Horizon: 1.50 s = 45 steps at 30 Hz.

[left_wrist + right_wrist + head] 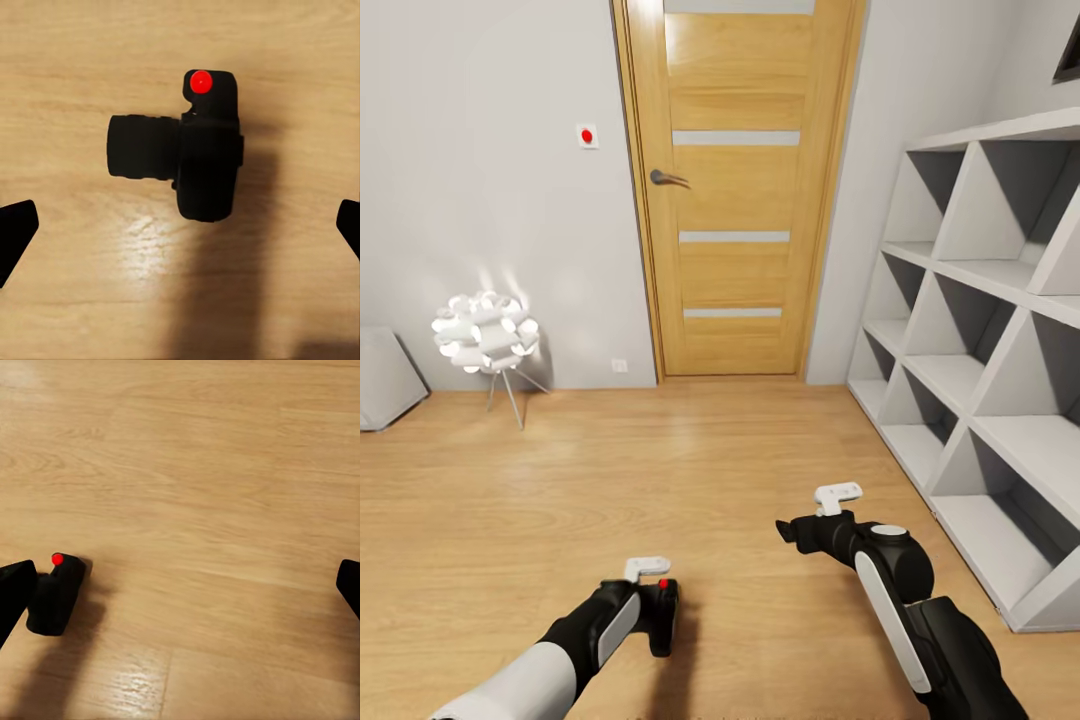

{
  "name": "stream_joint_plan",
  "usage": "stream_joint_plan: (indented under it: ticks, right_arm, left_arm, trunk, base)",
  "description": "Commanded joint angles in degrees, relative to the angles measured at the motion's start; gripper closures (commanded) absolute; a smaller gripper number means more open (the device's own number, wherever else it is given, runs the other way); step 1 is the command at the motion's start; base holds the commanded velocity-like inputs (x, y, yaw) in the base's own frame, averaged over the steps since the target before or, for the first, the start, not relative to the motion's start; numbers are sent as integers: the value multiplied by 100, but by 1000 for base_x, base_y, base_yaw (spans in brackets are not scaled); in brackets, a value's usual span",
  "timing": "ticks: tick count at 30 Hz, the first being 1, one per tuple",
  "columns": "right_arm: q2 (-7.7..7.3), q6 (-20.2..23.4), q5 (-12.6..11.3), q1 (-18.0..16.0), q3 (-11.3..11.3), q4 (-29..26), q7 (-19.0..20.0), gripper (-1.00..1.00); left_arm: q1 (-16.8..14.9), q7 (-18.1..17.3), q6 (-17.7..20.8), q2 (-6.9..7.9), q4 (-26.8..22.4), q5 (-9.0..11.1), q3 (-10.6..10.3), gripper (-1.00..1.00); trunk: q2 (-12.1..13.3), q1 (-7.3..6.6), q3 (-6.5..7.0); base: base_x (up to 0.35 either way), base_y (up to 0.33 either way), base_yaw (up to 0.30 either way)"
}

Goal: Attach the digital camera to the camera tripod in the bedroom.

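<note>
The digital camera (196,154) is a small black box with a short lens and a red dot on top. It lies on the light wood floor (660,480), casting a shadow. My left gripper (180,225) hangs open above it, its two dark fingertips (15,229) wide apart at either side and not touching it. In the head view the camera (665,612) sits just beyond my left gripper (640,600). My right gripper (798,528) is open over bare floor to the right; its wrist view catches the camera (56,592) off to one side. The camera tripod is out of view.
A closed wooden door (735,190) stands straight ahead in the white wall. A glowing white floor lamp (487,335) on thin legs stands at the left. White shelving (990,380) with slanted dividers lines the right side. A grey object (385,378) sits at the far left.
</note>
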Motion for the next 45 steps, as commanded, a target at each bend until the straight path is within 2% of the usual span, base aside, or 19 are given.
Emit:
stream_joint_plan:
  ticks: [1, 9, 19, 31, 35, 38, 45]
  right_arm:
    - [-2, 22, -2, -5, 37, -5, 1, -100]
    - [3, 16, 4, -30, 153, -6, -12, -100]
    - [5, 29, 5, -31, 175, -6, -14, -100]
    - [6, 64, 3, -32, 196, -6, -14, -100]
    - [-3, 71, -1, -29, 257, -6, -14, -100]
    - [-7, 75, 1, -25, 310, -6, -14, -100]
    - [-14, 80, 1, -27, 354, -6, -14, -100]
  left_arm:
    - [-2, 38, -14, 17, -8, 41, -48, -100]
    - [-24, -113, -303, 59, 3, -33, -43, -100]
    - [-151, -289, -369, 41, 4, -49, -36, -100]
    - [-764, -379, 25, 76, 126, 5, 7, -100]
    - [-936, -416, 108, 168, 319, 17, 23, -100]
    - [-1009, -435, 140, 258, 397, 28, 29, -100]
    - [-1073, -454, 164, 284, 458, 39, 31, -100]
  trunk:
    - [-44, 21, -24]
    - [-93, 61, -197]
    - [-107, 87, -418]
    - [-123, 118, -684]
    - [-128, 128, -773]
    - [-132, 136, -839]
    - [-141, 154, -994]
  base:
    - [0, 0, 0]
    - [0, 0, 0]
    - [0, 0, 0]
    - [0, 0, 0]
    - [0, 0, 0]
    - [0, 0, 0]
    - [0, 0, 0]
